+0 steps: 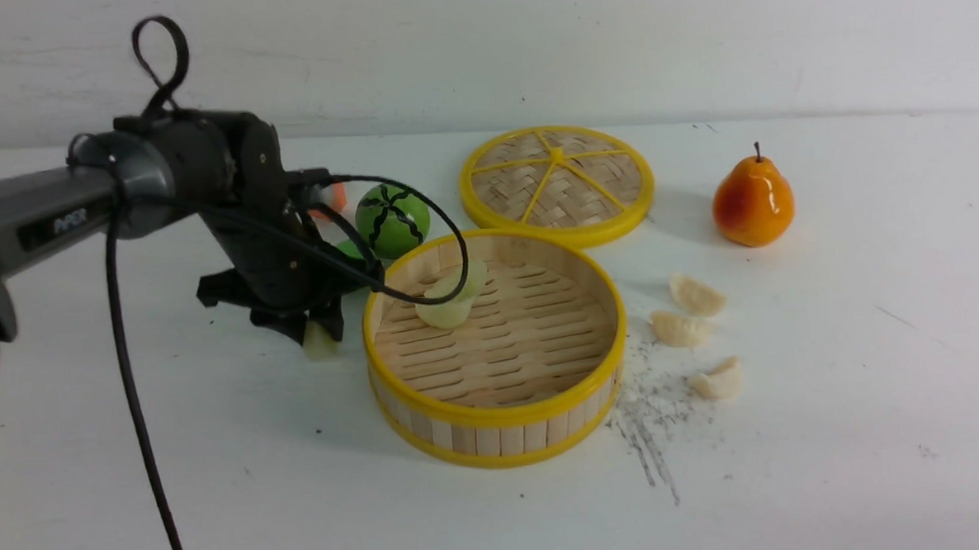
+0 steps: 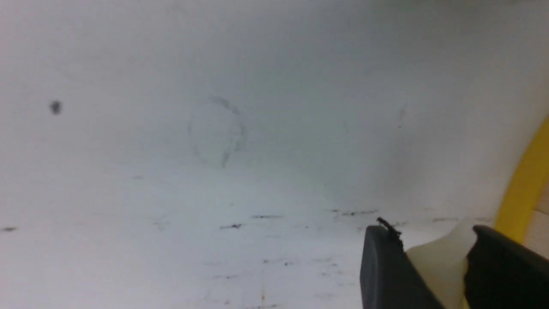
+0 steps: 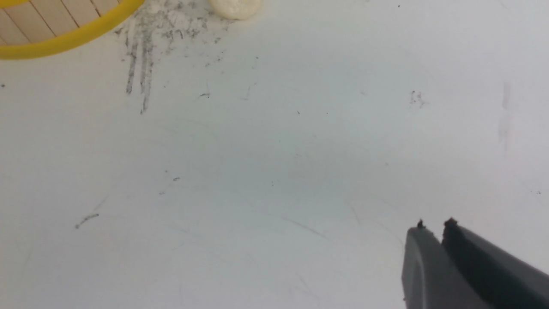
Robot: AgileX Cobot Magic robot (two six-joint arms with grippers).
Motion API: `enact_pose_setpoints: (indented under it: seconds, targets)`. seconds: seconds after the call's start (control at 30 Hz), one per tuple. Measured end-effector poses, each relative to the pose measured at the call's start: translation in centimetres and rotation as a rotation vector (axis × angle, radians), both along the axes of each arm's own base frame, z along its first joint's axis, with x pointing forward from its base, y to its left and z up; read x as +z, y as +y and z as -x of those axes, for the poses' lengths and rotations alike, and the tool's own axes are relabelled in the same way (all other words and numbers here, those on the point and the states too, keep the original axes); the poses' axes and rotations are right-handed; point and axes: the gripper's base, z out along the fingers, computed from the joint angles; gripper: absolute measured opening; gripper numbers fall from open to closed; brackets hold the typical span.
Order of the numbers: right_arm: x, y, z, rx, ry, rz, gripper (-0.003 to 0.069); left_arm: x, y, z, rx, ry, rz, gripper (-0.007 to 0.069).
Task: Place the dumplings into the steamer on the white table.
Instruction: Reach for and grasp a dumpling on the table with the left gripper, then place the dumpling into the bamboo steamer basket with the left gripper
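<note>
Left gripper (image 2: 429,240): clamped on translucent pale-green pleated dumpling (image 2: 437,266) (long axis unclear), at round bamboo steamer's (image 1: 496,415) nine o'clock. Right gripper (image 3: 434,225): jaws together, empty.

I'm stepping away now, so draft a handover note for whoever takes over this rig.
Left gripper: shut on a pale translucent crescent dumpling, just outside the round bamboo steamer with yellow rims.
Right gripper: shut, empty, over the scuffed white table.
Done: pale green dumplings, apparently two, lie in the steamer.
To do: drop in the held one, then the three cream-white pleated dumplings on the table right of the steamer.
</note>
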Motion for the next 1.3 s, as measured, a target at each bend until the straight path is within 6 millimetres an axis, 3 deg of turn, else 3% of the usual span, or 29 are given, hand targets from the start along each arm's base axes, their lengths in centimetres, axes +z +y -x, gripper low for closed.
enact_pose_setpoints:
  seconds: [0.1,0.13,0.17,0.27,0.4,0.47,0.6,0.77,1.3]
  targets:
    - [0.0,0.0,0.0,0.000,-0.001,0.000,0.0063,4.2,0.0,1.1,-0.064,-0.084,0.018,0.0223]
    - [0.0,0.0,0.0,0.000,-0.001,0.000,0.0063,4.4,0.0,1.2,-0.072,-0.088,0.015,0.0223]
    - [0.0,0.0,0.0,0.000,-0.001,0.000,0.0066,6.0,-0.5,1.9,-0.165,-0.113,0.023,0.0223]
    - [0.0,0.0,0.0,0.000,-0.001,0.000,0.0069,6.8,-2.3,3.0,-0.395,-0.138,-0.011,0.0223]
    - [0.0,0.0,0.0,0.000,-0.002,0.000,0.0072,6.0,-5.6,3.9,-0.682,-0.162,-0.066,0.0223]
    - [0.0,0.0,0.0,0.000,-0.002,0.000,0.0073,4.6,-8.1,4.2,-0.842,-0.182,-0.108,0.0223]
    - [0.0,0.0,0.0,0.000,-0.002,0.000,0.0076,2.2,-10.3,4.2,-0.969,-0.194,-0.171,0.0223]
    - [0.0,0.0,0.0,0.000,-0.002,0.000,0.0076,-0.9,-10.6,3.5,-1.021,-0.146,-0.237,0.0223]
    - [0.0,0.0,0.0,0.000,-0.001,0.000,0.0078,-1.0,-10.3,3.0,-1.051,-0.189,-0.321,0.0225]
